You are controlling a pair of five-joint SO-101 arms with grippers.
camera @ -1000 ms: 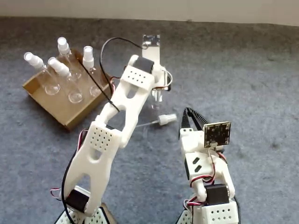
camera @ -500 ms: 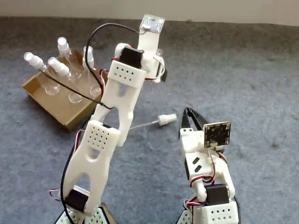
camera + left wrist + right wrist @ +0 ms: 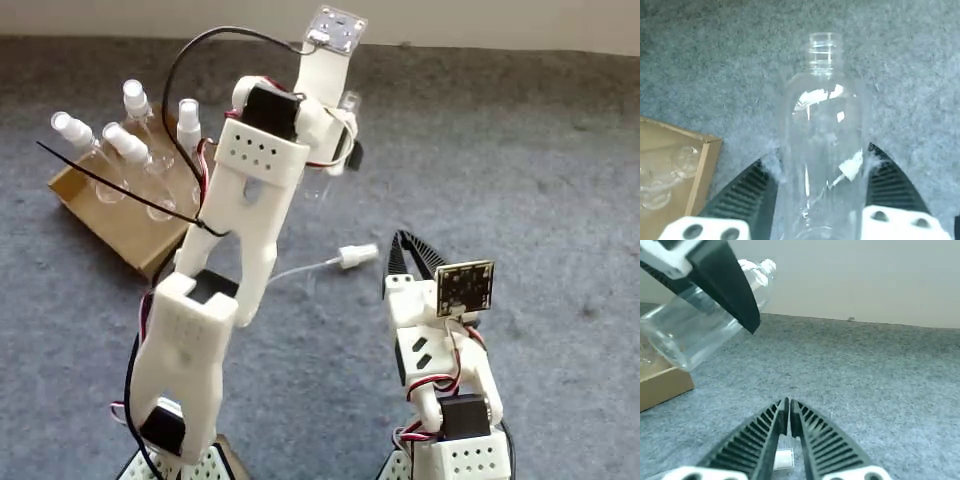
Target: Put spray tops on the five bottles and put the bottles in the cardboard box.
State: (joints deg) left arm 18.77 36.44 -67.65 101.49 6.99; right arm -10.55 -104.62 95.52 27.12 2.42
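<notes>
A clear bottle (image 3: 318, 183) with no top hangs tilted in the air, neck up, with my left gripper (image 3: 340, 145) shut on it. The left wrist view has this bottle (image 3: 821, 125) between its black fingers (image 3: 752, 187), open neck pointing away. A white spray top (image 3: 351, 256) with a thin tube lies on the carpet just left of my right gripper (image 3: 405, 255), which is shut and empty. From the right wrist view, the spray top (image 3: 784, 459) lies under the shut fingers (image 3: 755, 440), and the held bottle (image 3: 695, 325) hangs beyond. Several capped bottles (image 3: 130, 145) stand in the cardboard box (image 3: 120, 235).
Grey carpet covers the table. The box's corner (image 3: 670, 150) lies beside and below the held bottle. A light wall (image 3: 865, 275) runs along the far edge. Open carpet lies right of the arms.
My left arm has lifted the bottle off the carpet and raised it up and back, toward the box side. The right arm and the spray top have stayed still.
</notes>
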